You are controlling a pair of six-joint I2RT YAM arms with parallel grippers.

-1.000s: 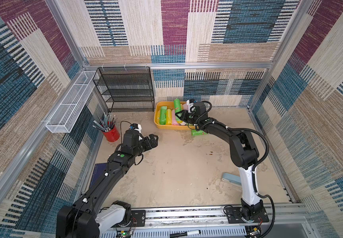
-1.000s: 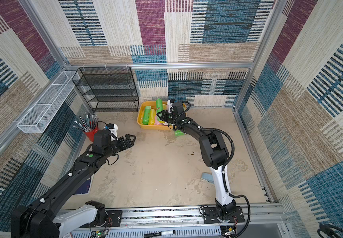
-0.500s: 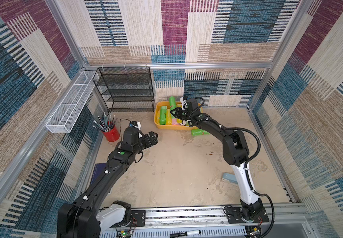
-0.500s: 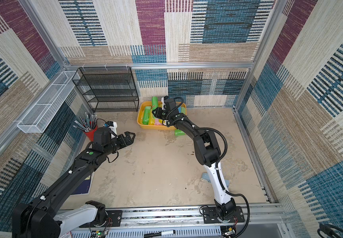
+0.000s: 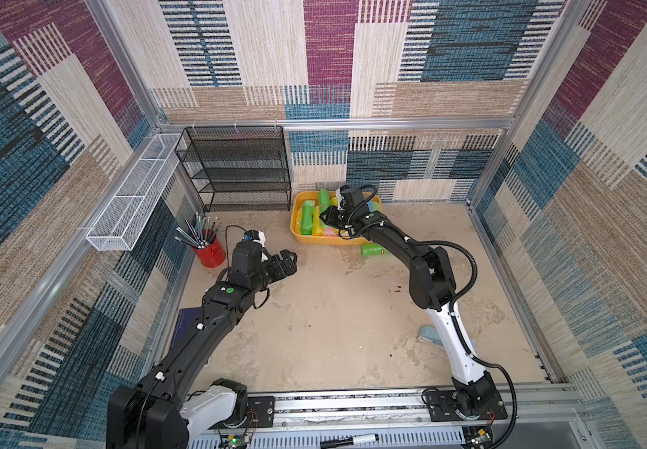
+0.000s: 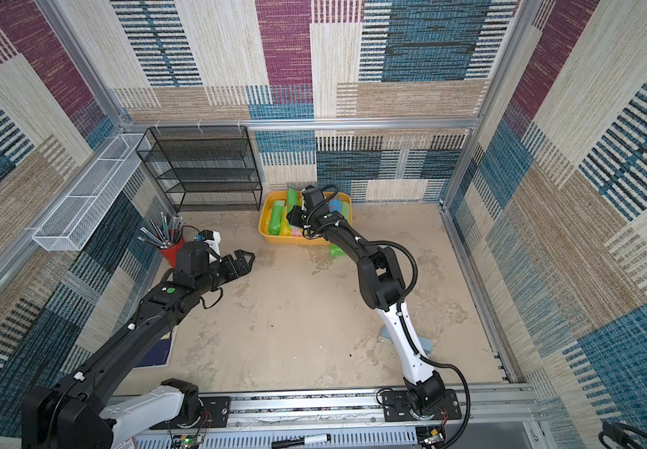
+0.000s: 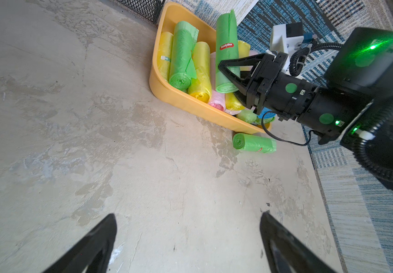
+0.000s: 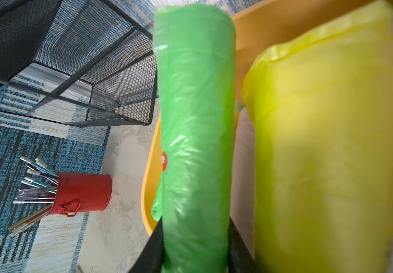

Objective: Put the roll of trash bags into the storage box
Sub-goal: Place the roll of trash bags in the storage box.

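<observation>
- Green roll of trash bags (image 8: 195, 118) is pinched near one end by the right gripper (image 8: 193, 250), so most of its length juts out ahead of the jaws.
- That grip puts it over the storage box (image 7: 190, 101), above the yellow and green rolls (image 7: 183, 63) already packed inside (whether it touches them I cannot tell).
- Its free end reaches toward the box's far rim, so letting go looks like the step in hand.
- Bare floor (image 7: 96, 141) carries a second green roll (image 7: 254, 143), just beside the box's outer wall.
- Spread wide and empty, the left gripper (image 7: 188, 219) hovers well apart from the box, probably to leave the right arm room.
</observation>
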